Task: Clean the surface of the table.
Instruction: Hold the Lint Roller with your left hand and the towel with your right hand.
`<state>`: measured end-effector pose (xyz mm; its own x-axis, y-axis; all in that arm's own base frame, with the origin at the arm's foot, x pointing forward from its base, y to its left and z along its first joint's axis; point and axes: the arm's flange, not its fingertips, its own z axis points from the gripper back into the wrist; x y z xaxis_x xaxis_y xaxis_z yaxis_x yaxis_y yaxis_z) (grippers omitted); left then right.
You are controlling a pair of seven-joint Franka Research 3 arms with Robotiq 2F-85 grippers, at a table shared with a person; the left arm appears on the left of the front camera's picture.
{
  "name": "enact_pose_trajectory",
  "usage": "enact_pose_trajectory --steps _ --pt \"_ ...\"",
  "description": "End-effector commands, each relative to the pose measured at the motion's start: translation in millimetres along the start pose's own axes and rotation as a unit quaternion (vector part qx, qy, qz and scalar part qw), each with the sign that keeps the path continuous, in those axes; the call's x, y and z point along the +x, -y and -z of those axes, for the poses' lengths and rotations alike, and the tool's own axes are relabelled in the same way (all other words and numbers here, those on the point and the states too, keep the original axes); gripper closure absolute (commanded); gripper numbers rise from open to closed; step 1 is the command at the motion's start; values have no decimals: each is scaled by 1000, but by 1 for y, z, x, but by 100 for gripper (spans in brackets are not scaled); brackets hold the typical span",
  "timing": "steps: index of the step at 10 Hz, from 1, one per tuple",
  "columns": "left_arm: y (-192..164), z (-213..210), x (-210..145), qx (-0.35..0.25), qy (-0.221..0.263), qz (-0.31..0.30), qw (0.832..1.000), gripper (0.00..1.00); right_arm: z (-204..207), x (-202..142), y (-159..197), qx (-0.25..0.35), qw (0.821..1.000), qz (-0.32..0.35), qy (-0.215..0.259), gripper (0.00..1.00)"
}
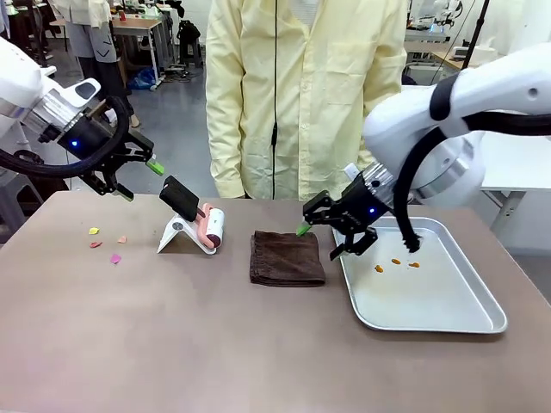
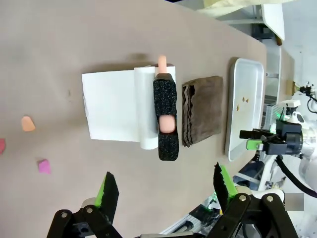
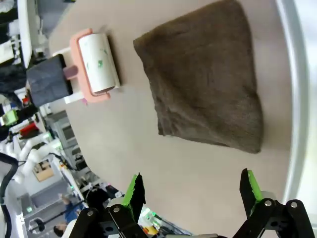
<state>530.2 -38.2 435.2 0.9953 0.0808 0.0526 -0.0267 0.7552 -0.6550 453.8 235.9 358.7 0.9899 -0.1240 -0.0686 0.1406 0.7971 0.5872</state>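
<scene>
Table (image 1: 172, 344), beneath left gripper (image 1: 140, 181), right gripper (image 1: 319, 243), both spread

Left gripper (image 2: 164, 183), jaws above the taupe-brown matte table (image 2: 74, 39): I see the black-handled pink lint roller (image 2: 165, 119) on its white folded stand (image 2: 111, 105) dead ahead. Small coloured paper scraps (image 2: 28, 123) lie past one jaw; the folded dark brown cloth (image 2: 202, 110), then the silver metal tray (image 2: 242, 99), past the other.

Right gripper (image 1: 319, 242): cloth ahead, roller past one jaw, tray rim past the other; orange crumbs (image 1: 396, 261) lie in the tray.
</scene>
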Motion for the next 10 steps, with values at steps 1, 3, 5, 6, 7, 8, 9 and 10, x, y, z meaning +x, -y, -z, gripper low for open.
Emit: enact_pose_trajectory --steps 1,3,5,6,7,8,9,10 --pt "9 1 3 2 -10 -4 1000 0 23 1 -1 8 999 -14 32 0" --pt "9 0 3 4 13 -39 999 0 9 6 3 14 997 -16 77 0" --pt "4 3 0 1 -1 0 1000 0 17 -1 -3 0 1000 -2 24 0" --pt "4 3 0 1 -1 0 1000 0 17 -1 -3 0 1000 -2 24 0" --pt "4 3 0 1 -1 0 1000 0 17 -1 -3 0 1000 -2 24 0" --pt "4 4 0 1 1 -11 1000 0 16 1 -2 -1 1000 -4 31 0" --pt "10 10 12 -12 -14 -12 1000 0 19 8 -15 -9 998 -55 11 0" --pt "14 16 22 -4 -8 -19 1000 0 21 16 -22 -35 997 -70 7 0"
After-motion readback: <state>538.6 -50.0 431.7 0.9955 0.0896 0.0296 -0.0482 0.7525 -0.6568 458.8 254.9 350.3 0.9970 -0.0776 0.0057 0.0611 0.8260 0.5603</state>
